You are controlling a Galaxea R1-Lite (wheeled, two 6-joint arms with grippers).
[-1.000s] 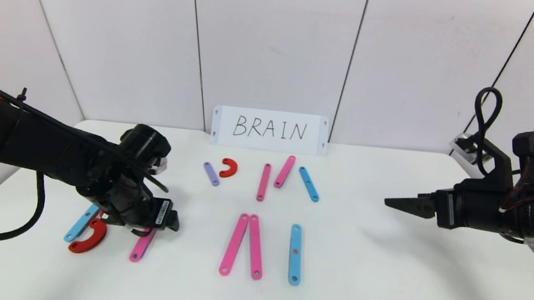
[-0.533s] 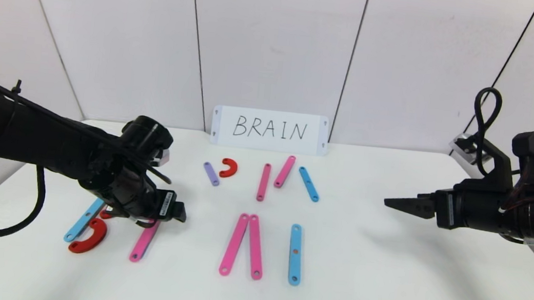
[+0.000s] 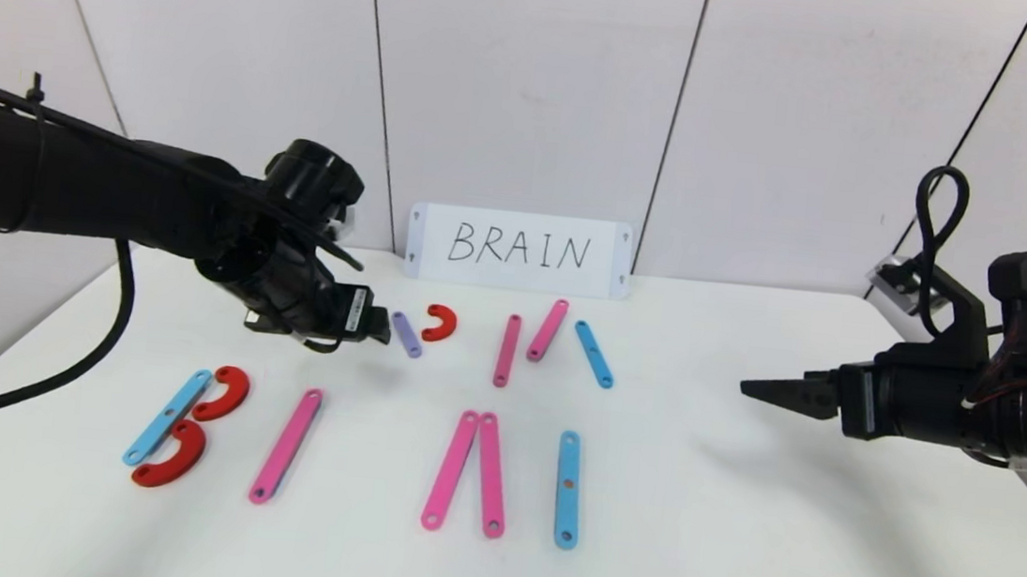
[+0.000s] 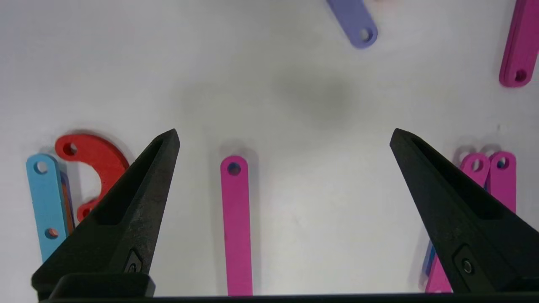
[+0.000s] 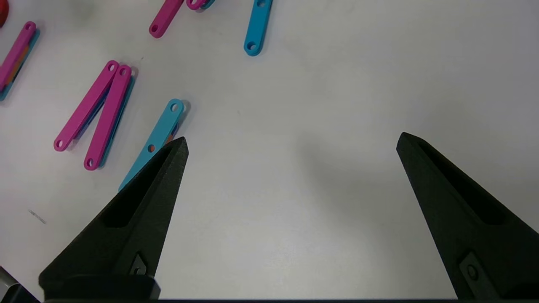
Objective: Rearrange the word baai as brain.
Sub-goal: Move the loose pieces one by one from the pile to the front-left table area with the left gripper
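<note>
Left end effector point(image 3: 378, 325) hung above the white bench point(image 3: 735, 536) with its fingers point(image 4: 143, 202) spread wide and nothing between them, its tip just beside the short purple strip point(image 3: 406, 334) in the far row. Its own arm hid part of the bench behind it in the head view.

Farthest left in the near row lay a blue strip point(image 3: 168, 415) with two red arcs point(image 3: 221, 393) against its right side, forming a B. To its right sat a single pink strip point(image 3: 286, 445), slanted. In the left wrist view only its far end showed, the rest cut off at the frame edge; there the blue strip seemed to have a darker layer under it, too thin to make out.

Next came two pink strips point(image 3: 468, 472) meeting at their far ends like a narrow A with no crossbar, then an upright blue strip point(image 3: 568, 489).

In the far row, after the purple strip, lay a small red arc point(image 3: 440, 322), two more pink strips point(image 3: 507, 350) and a short blue strip point(image 3: 594, 354), all in front of the white card point(image 3: 519, 249) reading BRAIN.

Right end effector point(image 3: 754, 388) hovered well to the right, apart from every piece, fingers point(image 5: 139, 210) spread and empty.
</note>
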